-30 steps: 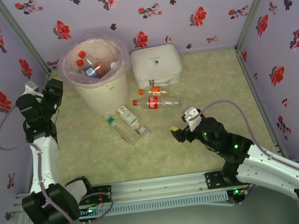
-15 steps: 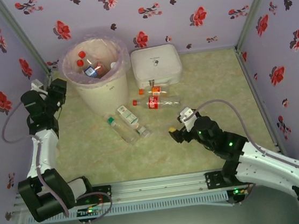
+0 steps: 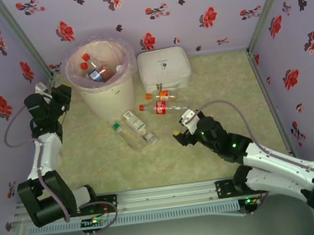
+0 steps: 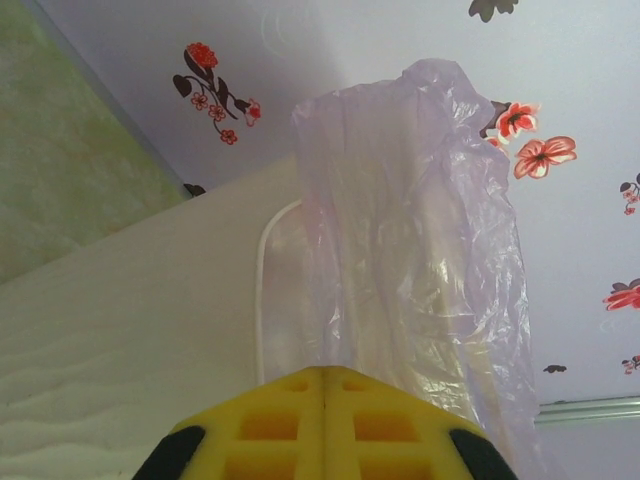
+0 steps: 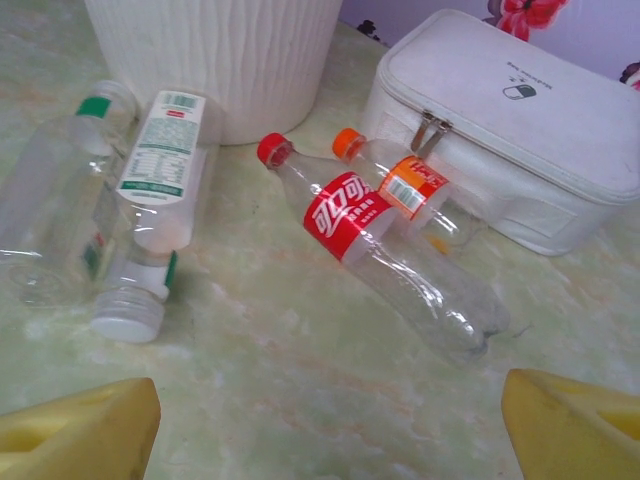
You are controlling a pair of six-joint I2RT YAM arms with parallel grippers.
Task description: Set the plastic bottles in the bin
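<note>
While four small clear plastic bottles lie on their sides on the mottled green tabletop (image 3: 227, 87), the right gripper (image 3: 182, 130), yellow fingers (image 5: 85, 435) spread wide and empty, hangs low at 5 o'clock of the red-capped bottle (image 5: 385, 255). A flat white zippered case (image 3: 164, 68) sits at the table's 12 o'clock, with the orange-capped bottle (image 5: 400, 190) just beside its front wall. Seen from above, both of those bottles run 9 to 3, caps toward 9. The green-capped bottle (image 3: 126, 135) runs 11 to 5, cap at 11. Alongside it, the white-capped labelled bottle (image 3: 137, 125) points its cap to 5. At 11 o'clock stands the tall cream-white bin (image 3: 107, 103), lined with a pinkish bag and holding several bottles (image 3: 96, 70), some red-capped. The left gripper (image 3: 64, 97), pads pressed together on nothing, is close to the bin's wall at its 9 o'clock.
</note>
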